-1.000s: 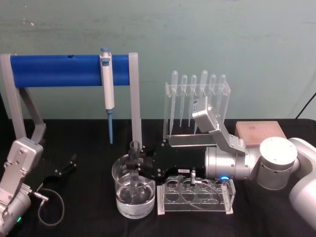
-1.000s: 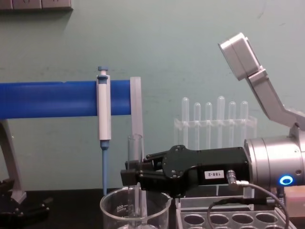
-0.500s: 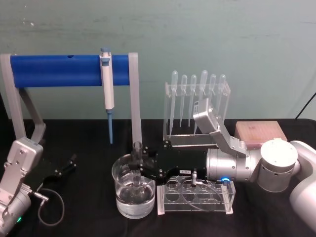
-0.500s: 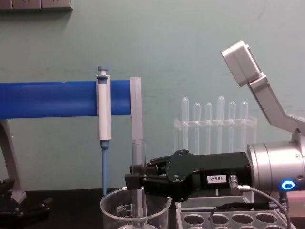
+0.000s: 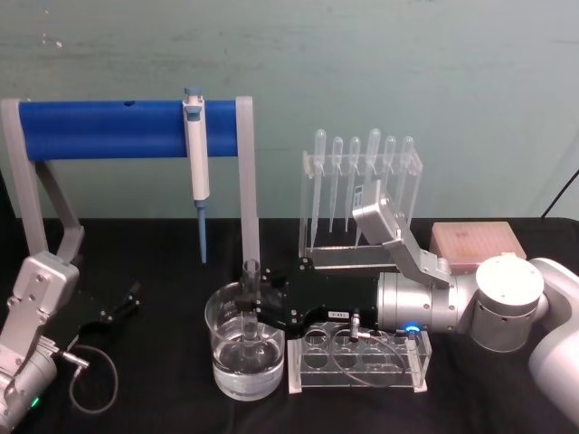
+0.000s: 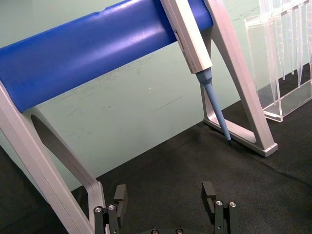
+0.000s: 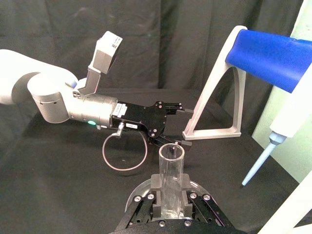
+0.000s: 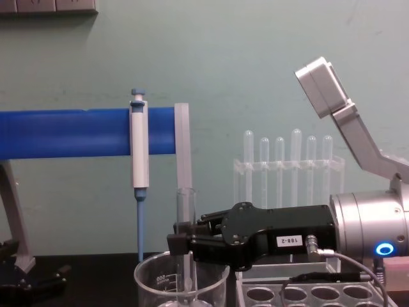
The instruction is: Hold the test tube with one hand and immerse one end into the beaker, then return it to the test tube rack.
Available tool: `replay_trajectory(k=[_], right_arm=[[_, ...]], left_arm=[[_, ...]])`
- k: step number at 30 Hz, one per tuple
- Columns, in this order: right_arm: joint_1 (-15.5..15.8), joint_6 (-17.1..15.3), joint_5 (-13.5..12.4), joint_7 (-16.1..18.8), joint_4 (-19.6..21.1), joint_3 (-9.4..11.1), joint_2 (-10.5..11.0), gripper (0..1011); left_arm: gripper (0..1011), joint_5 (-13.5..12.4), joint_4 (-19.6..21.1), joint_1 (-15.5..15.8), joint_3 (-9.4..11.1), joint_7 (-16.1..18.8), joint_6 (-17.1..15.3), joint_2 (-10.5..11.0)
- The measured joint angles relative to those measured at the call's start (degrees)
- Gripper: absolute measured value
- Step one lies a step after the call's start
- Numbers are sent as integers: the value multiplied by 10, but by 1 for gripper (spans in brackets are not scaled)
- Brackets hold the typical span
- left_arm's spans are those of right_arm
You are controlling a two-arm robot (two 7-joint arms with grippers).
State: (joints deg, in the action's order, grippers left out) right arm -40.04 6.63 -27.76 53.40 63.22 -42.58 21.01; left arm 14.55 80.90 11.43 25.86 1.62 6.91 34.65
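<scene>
- Between the fingers of the right pincer [image 5: 252, 302] [image 8: 183, 244] [image 7: 171, 191], clamped tight: the test tube [image 5: 250, 276] [image 8: 186, 206] [image 7: 171, 178], upright, gripped a little below its open rim.
- Straight beneath that pincer: the beaker [image 5: 222, 362] [image 8: 158, 281], clear liquid in its bottom, with the tube's lower end down past the glass rim and inside. Depth of the tip in the liquid: cannot tell.
- Back along the pincer, under its black body and silver wrist: the clear rack [image 5: 421, 357] [image 8: 307, 295] with round holes, just beside the beaker.
- Beyond the pincer, toward the green wall: a blue-and-white pipettor [image 5: 195, 154] hung on a blue bar, and a stand of thin plastic pipettes [image 5: 362, 176].
- Well off to the left of the right pincer, low over the black table [image 5: 163, 362]: the left pincer [image 5: 122, 305] [image 6: 163, 195] [image 7: 184, 127], fingers spread apart, nothing between them.
</scene>
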Motion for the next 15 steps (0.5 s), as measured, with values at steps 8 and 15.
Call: replay_trajectory(k=[8,15], right_arm=[[0,0,0,0,1,0,0,226],[-1,0,0,0,1,-1,1,226]], left_arm=[[1000,0,0,0,0,0,0,0],[1000,0,0,0,0,0,0,0]])
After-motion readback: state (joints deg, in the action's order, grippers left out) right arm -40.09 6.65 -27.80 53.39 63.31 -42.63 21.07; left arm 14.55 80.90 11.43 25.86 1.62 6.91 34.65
